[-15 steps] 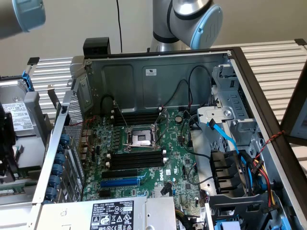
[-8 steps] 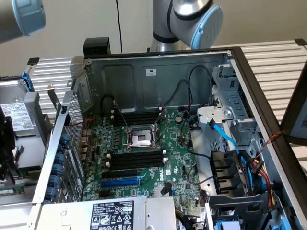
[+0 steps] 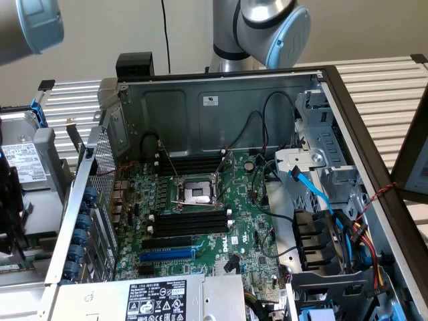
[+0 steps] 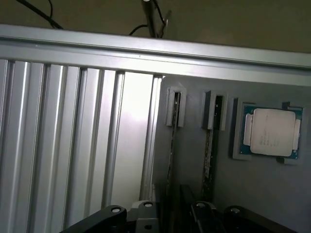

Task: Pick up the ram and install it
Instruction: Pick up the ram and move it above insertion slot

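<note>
Two ram sticks stand on edge in slotted holders on a grey tray (image 4: 194,194): one ram stick (image 4: 172,145) and a second (image 4: 210,155) beside it. My gripper (image 4: 175,216) hovers over the near ends of these sticks, and its dark fingers (image 4: 146,213) stand apart with nothing held. In the exterior view the gripper (image 3: 10,207) is at the far left edge, outside the open computer case. The motherboard (image 3: 234,227) lies inside the case, with long black slots (image 3: 190,224) beside the processor socket (image 3: 195,194).
A processor chip (image 4: 272,132) sits in its own holder on the tray next to the sticks. Ribbed aluminium table (image 4: 73,145) lies alongside. The case's metal walls (image 3: 214,114), a drive cage (image 3: 321,167) and blue and black cables (image 3: 321,200) crowd the exterior view's right.
</note>
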Motion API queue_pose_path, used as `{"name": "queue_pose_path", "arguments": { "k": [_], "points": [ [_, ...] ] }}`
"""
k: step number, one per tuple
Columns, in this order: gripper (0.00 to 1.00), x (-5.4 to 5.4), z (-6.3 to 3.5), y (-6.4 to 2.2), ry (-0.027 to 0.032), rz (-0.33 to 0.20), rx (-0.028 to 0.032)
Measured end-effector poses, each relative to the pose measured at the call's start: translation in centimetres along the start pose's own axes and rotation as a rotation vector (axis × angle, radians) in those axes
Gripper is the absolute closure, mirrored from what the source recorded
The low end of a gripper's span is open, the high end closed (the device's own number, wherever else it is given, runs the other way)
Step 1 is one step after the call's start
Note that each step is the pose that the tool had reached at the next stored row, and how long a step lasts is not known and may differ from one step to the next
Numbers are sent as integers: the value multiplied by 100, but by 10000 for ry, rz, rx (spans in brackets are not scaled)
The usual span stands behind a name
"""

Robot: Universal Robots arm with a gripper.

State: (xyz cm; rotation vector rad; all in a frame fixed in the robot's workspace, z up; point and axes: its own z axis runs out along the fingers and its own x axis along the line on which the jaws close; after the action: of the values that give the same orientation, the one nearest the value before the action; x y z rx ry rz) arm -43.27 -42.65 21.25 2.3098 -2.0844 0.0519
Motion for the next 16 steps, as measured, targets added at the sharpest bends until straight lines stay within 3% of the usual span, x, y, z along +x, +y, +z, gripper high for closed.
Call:
{"name": "queue_pose_path", "arguments": {
  "k": [6, 11, 13, 14, 16],
  "points": [
    [69, -4, 102, 0, 2, -48, 12],
    [69, -5, 110, 0, 3, -48, 9],
    [72, -5, 111, 0, 2, -49, 11],
    [79, -5, 111, 0, 2, -48, 11],
    [79, -5, 112, 0, 3, -46, 17]
  ]
}}
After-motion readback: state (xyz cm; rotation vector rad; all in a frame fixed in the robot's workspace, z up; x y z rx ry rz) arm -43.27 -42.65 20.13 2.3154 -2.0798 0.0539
